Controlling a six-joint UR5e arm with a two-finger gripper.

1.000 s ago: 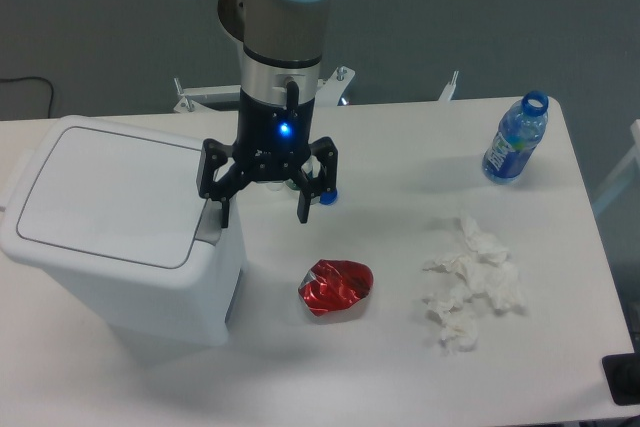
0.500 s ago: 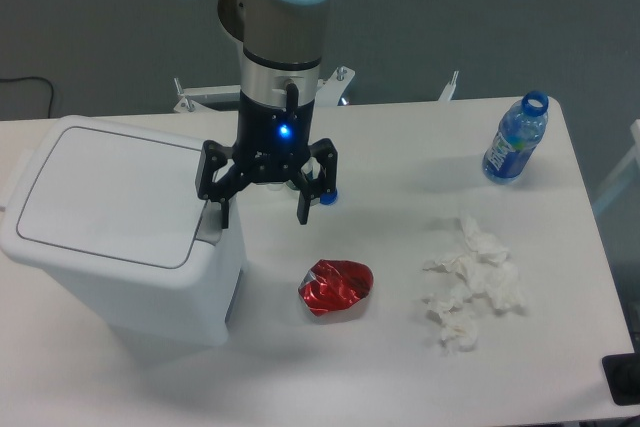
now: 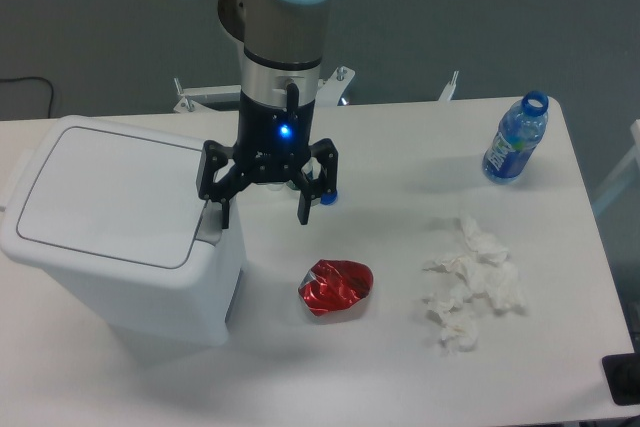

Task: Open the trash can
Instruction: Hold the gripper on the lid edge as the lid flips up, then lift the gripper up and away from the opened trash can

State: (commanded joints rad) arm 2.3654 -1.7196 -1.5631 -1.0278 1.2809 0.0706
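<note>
Trash can (image 3: 120, 237) sits at the 9 o'clock side of the desk (image 3: 400, 367), lid down and flat. Hand (image 3: 265, 209) hangs just off the can's right edge, fingers spread wide and grasping nothing; the left fingertip (image 3: 223, 213) is at the grey latch (image 3: 207, 228), contact unclear. Crumpled red wrapper (image 3: 335, 286) lies at 5 o'clock from the hand. White tissues (image 3: 473, 285) lie toward 4 o'clock. Blue bottle (image 3: 515, 140) stands at 2 o'clock.
</note>
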